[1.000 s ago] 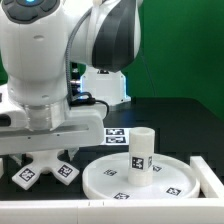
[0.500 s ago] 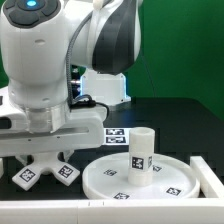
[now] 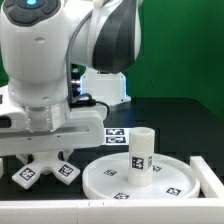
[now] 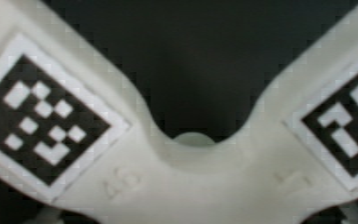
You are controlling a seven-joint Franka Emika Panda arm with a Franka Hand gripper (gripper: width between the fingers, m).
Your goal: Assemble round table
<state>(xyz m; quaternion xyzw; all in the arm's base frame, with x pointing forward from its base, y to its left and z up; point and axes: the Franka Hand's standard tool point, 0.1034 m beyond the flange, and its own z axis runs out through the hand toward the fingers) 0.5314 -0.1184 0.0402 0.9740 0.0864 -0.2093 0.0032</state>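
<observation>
The white cross-shaped foot (image 3: 42,170) lies on the black table at the exterior view's left, its tagged arms spread toward the front. My gripper (image 3: 45,150) is lowered right over the foot's middle, and its fingertips show below the wrist body. In the wrist view the foot (image 4: 179,165) fills the picture, with two tagged arms and the hub very close; no finger shows clearly. The large round disc (image 3: 105,178) lies flat to the right of the foot. The short cylinder leg (image 3: 141,150) stands upright on the disc.
The marker board (image 3: 118,134) lies on the table behind the disc. A white raised wall (image 3: 207,176) runs along the right and front of the work area. A white box (image 3: 105,86) stands at the back behind the arm.
</observation>
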